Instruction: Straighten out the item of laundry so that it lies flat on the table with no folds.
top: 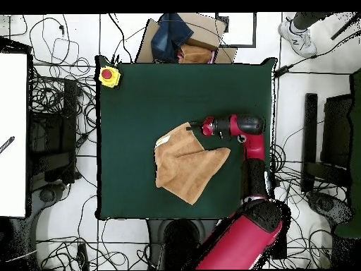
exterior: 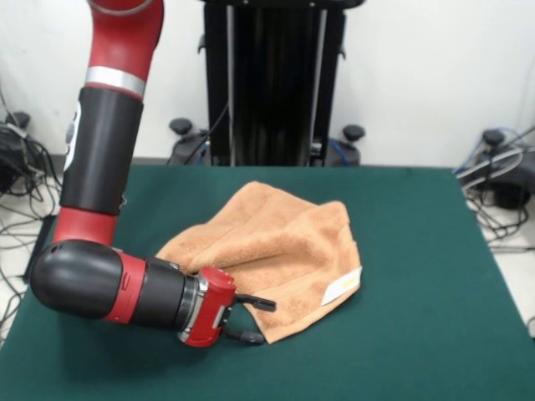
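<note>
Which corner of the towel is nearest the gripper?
The towel corner nearest the camera, beside the gripper, left of the white label corner.

Peach-orange terry towel point(exterior: 272, 246) point(top: 189, 164), lying rumpled near the middle of the dark green desk point(exterior: 418, 276) point(top: 134, 106). Folded over on itself, with one layer overlapping another and soft creases across the top. Small white label point(exterior: 341, 288) at one corner. Outline irregular, not square.
</note>
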Robot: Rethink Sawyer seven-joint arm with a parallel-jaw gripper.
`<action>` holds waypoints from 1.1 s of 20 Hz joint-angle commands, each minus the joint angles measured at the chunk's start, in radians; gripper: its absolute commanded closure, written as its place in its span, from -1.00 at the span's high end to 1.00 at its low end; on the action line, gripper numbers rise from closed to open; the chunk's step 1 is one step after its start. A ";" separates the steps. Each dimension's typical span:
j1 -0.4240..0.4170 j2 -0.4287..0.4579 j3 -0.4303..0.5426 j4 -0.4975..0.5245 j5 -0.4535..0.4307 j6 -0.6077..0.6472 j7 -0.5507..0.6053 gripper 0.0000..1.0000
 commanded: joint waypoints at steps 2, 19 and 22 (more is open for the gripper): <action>0.039 0.236 -0.339 -0.197 -0.286 -0.226 0.122 1.00; 0.146 0.125 -0.594 0.001 -0.232 -0.726 0.595 1.00; 0.176 0.112 -0.643 0.015 -0.241 -0.804 0.650 1.00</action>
